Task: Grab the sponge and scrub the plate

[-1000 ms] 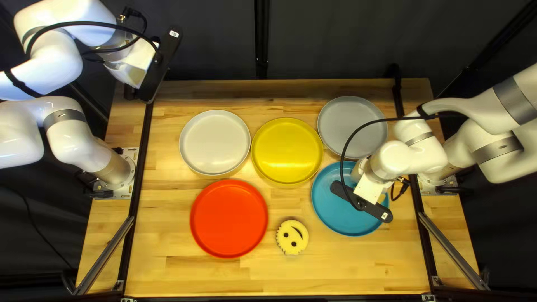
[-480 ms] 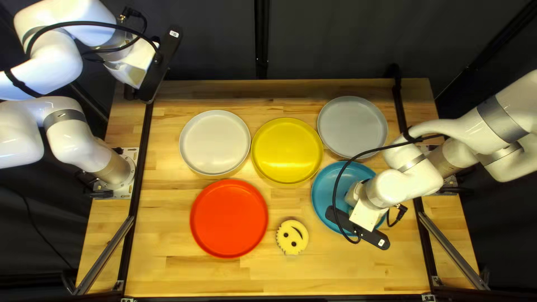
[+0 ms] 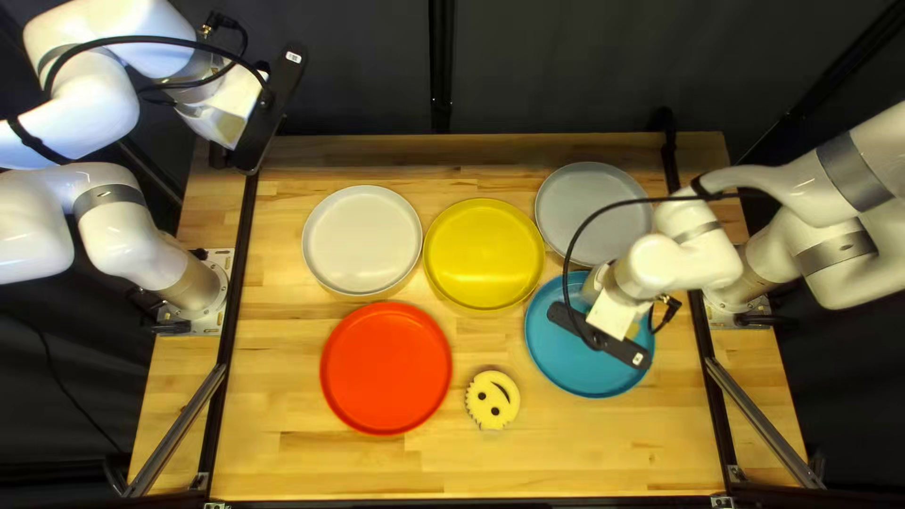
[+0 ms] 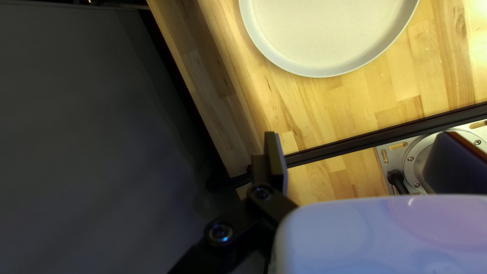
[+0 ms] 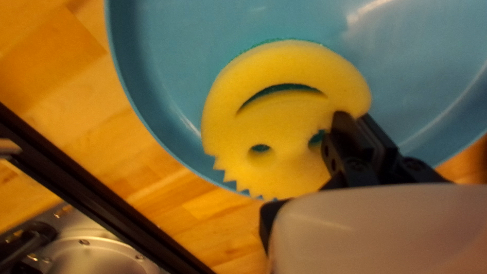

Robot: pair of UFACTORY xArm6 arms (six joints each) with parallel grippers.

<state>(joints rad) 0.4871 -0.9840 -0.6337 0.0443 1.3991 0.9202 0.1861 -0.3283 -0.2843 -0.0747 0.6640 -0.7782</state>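
My right gripper (image 3: 600, 337) is over the blue plate (image 3: 575, 370), its fingertips hidden beneath the arm in the top left view. The right wrist view has this gripper (image 5: 355, 117) shut on one side of a round yellow smiley sponge (image 5: 291, 116) with a green layer behind. That sponge lies over the blue plate (image 5: 167, 61); contact with it cannot be told. Beyond the table's far left corner, my left gripper (image 3: 269, 108) is raised. In its wrist view the left gripper (image 4: 361, 149) looks open, holding nothing, one finger partly hidden.
A second smiley sponge (image 3: 492, 400) lies between the red plate (image 3: 386, 369) and the blue one. Farther back are a white plate (image 3: 362, 239), a yellow plate (image 3: 484, 254) and a grey plate (image 3: 589, 203). Dark rails (image 3: 236, 283) run along the table's sides.
Over the blue plate, my right gripper went toward the table's near edge and then came back toward the far side. The left arm and the plates stayed still.
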